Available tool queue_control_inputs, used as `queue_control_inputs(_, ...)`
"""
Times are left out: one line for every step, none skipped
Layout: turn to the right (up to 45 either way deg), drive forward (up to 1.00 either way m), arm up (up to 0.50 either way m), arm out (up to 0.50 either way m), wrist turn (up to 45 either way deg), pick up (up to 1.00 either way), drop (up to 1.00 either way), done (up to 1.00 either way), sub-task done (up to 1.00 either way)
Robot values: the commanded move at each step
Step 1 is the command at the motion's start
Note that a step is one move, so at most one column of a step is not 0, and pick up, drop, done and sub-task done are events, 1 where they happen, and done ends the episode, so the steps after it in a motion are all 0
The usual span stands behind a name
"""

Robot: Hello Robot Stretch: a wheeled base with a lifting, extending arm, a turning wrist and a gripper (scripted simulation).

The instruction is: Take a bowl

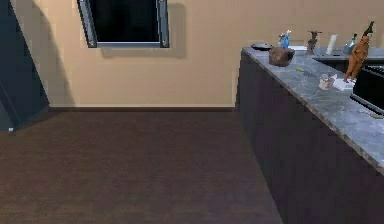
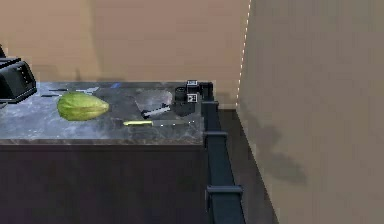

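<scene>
The arm (image 2: 222, 170) lay along the tabletop's (image 2: 40, 128) right edge, gripper (image 2: 181, 96) at the far right corner near a grey dish-like shape (image 2: 153, 100), perhaps the bowl it reached for; whether it grasped anything could not be told.

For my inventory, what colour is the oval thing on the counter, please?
The oval thing is yellowish green, clearest in the arm side view.

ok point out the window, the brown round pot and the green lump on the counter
window (image 1: 125, 20), forward view, middle of the dark pane
brown round pot (image 1: 281, 57), forward view, its rounded side
green lump (image 2: 82, 106), arm side view, its middle
</scene>
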Motion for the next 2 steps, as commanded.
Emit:
queue_control_inputs(0.0, 0.00, 0.00, 0.00, 0.0, 1.00, 0.00, 0.00, 0.00)
queue_control_inputs(0.0, 0.00, 0.10, 0.00, 0.0, 0.00, 0.00, 0.00, 0.00)
